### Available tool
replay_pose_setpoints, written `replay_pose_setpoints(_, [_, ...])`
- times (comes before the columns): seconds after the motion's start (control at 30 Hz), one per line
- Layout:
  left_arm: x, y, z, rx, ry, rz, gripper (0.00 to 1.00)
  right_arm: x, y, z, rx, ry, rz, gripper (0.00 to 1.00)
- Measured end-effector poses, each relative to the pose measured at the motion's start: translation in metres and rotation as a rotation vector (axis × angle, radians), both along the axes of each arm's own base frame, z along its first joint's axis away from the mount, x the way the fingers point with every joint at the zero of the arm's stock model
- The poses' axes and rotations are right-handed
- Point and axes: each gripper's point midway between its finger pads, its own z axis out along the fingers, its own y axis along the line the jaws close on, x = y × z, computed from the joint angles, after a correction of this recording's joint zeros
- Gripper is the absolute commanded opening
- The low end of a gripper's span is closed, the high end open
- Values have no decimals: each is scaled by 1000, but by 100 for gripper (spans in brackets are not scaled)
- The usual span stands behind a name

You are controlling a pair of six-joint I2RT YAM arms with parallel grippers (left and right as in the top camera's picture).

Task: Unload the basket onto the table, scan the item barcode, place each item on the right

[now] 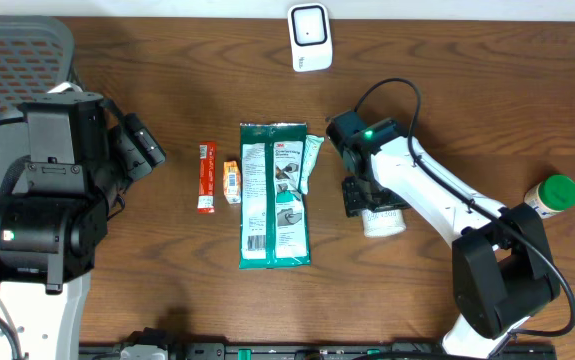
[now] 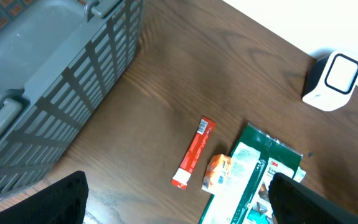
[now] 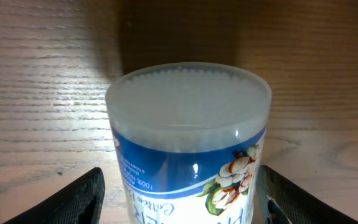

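A clear plastic tub of cotton swabs (image 3: 188, 143) with a blue flowered label lies on its side on the wooden table; in the overhead view the tub (image 1: 384, 221) is right of centre. My right gripper (image 3: 182, 196) straddles it, open, with a gap showing at the left finger (image 3: 73, 199) and the right finger close to the label. From above, the right gripper (image 1: 360, 196) sits at the tub's upper left. The white scanner (image 1: 310, 37) stands at the table's far edge. My left gripper (image 2: 179, 199) hangs open and empty, above the table left of the packets.
A green glove packet (image 1: 275, 195), a small orange packet (image 1: 232, 182) and a red stick pack (image 1: 206, 177) lie mid-table. A green-capped bottle (image 1: 550, 195) stands at the right. A grey basket (image 2: 48, 68) fills the far left corner.
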Motion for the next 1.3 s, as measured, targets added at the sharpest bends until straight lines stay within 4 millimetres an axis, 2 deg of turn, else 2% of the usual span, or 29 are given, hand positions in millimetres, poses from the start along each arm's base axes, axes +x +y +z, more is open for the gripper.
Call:
replay_pose_setpoints(0.1, [0,0,0,0,0,0,90,-1,-1,-4,-3,-2,0,64])
replay_pose_setpoints(0.2, [0,0,0,0,0,0,90,0,-6,-7,-7,-5,-12,63])
replay_pose_setpoints(0.3, [0,0,0,0,0,0,90,4,-16,-4,-6,-16,-46,64])
replay_pose_setpoints(0.5, [0,0,0,0,0,0,90,6,-23,-8,-12,-21,-65,68])
replay_pose_setpoints(0.93, [0,0,0,0,0,0,90,6,-25,-9,-15,-22,-68,69])
replay_pose_setpoints(1.13, [0,0,0,0,0,0,90,7,-27,-14,-22,-42,-67,57])
replay_pose_setpoints(1.3, [0,0,0,0,0,0,90,7,-27,-13,-24,-44,-66,60])
